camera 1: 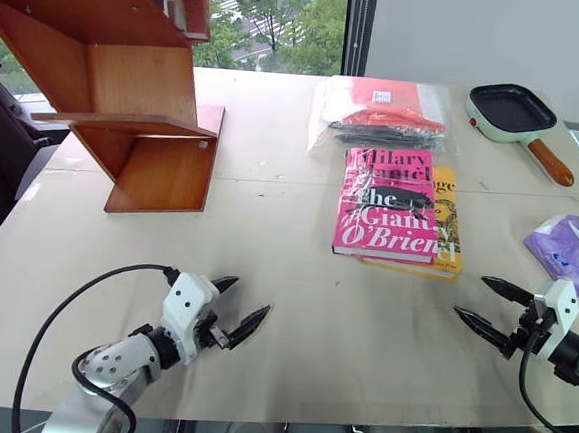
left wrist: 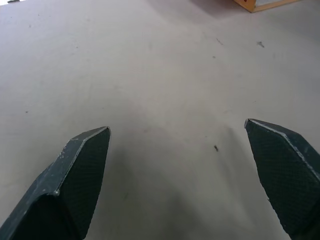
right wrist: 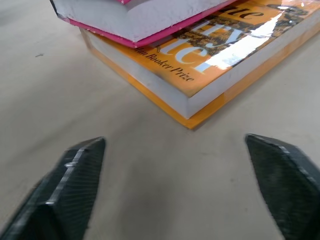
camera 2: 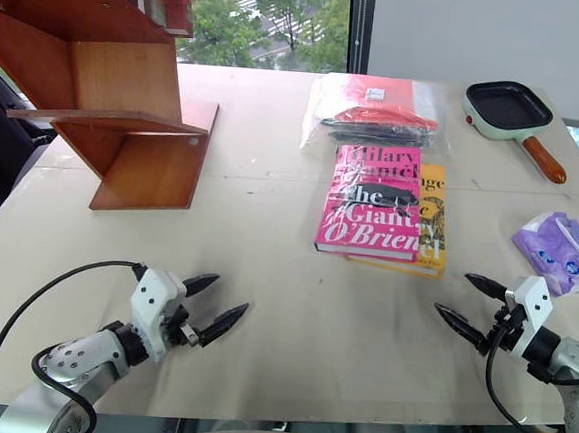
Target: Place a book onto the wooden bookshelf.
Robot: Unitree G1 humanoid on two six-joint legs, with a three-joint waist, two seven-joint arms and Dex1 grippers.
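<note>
The pink book lies flat in the middle of the table, stacked on a yellow book that sticks out on its right. The right wrist view looks at both books' near corner. The wooden bookshelf stands at the table's far left. My right gripper hovers low over the table near its front right, open, empty, pointing toward the books and a short way from them. At the front left my left gripper is open over bare table, holding nothing.
Beyond the books lies a clear plastic bag with red and black items. A black frying pan with a wooden handle sits at the far right. A purple packet lies at the right edge. The table is beige.
</note>
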